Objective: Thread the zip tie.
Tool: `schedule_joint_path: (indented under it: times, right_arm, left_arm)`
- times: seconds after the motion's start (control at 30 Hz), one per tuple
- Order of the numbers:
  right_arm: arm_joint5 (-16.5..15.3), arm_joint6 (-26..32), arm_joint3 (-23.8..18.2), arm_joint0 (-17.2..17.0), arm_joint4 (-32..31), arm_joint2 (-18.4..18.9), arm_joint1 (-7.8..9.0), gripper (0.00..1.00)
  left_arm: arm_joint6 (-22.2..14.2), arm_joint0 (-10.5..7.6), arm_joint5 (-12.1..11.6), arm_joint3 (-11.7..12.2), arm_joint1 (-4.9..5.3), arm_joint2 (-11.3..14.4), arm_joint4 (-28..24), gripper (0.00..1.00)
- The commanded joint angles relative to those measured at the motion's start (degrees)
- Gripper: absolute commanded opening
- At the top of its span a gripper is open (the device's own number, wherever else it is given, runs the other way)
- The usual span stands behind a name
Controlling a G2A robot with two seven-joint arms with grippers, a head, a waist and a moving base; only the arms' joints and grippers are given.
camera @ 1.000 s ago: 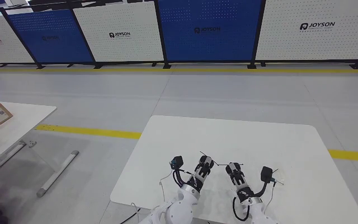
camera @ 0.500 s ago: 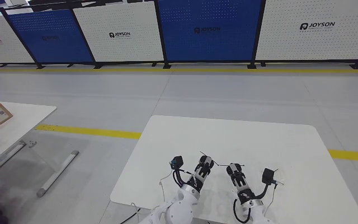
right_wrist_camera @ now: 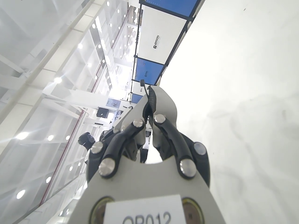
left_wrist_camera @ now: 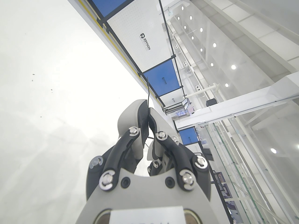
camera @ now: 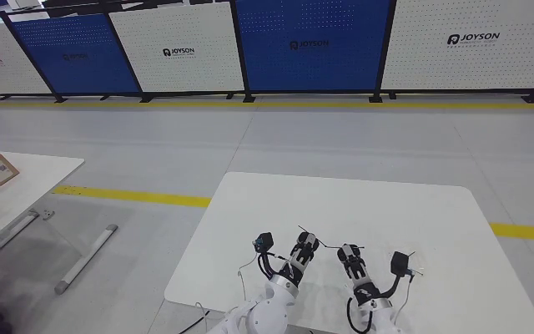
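A thin black zip tie [camera: 327, 245] spans the short gap between my two grippers, well above the front part of the white table [camera: 350, 204]. My left gripper [camera: 305, 240] is shut on the tie's thin tail [left_wrist_camera: 148, 89], which pokes out straight beyond the fingertips [left_wrist_camera: 140, 110]. My right gripper [camera: 346, 250] is shut on the other end, and the small square head [right_wrist_camera: 142, 84] shows just past its fingertips [right_wrist_camera: 153, 95]. In the top view the two grippers sit side by side, angled toward each other. The stretch of tie inside each grip is hidden.
The table's front edge [camera: 250, 305] runs just behind the arms. A second white table [camera: 33, 179] stands far to the left across the floor. Blue and white pegboard panels [camera: 309, 46] line the back of the room.
The right arm has drawn back slightly toward the table's front edge. The left arm and the zip tie hold almost the same place.
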Motion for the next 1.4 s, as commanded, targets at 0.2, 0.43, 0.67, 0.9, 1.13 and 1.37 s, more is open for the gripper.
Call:
schedule_joint_path:
  times: [0.2,0.43,0.67,0.9,1.13,1.37]
  right_arm:
    - [1.02,0.43,1.11,1.13,0.00,-0.40,-0.43,0.00]
    - [-0.11,-0.03,0.76,0.48,0.04,0.10,-0.57,0.00]
    - [-0.62,0.57,0.46,-0.21,-0.34,0.59,-0.61,0.00]
    - [0.45,0.78,0.98,0.49,-0.84,0.00,-0.93,0.00]
    - [-0.06,0.44,1.29,0.41,-0.42,0.28,-1.15,0.00]
    - [-1.02,0.34,0.19,-0.98,-0.95,0.92,-1.11,0.00]
  left_arm:
    - [0.00,0.00,0.00,0.00,0.00,0.00,0.00,0.00]
    - [0.00,0.00,0.00,0.00,0.00,0.00,0.00,0.00]
    - [0.00,0.00,0.00,0.00,0.00,0.00,0.00,0.00]
    - [0.00,0.00,0.00,0.00,0.00,0.00,0.00,0.00]
    - [0.00,0.00,0.00,0.00,0.00,0.00,0.00,0.00]
    - [0.00,0.00,0.00,0.00,0.00,0.00,0.00,0.00]
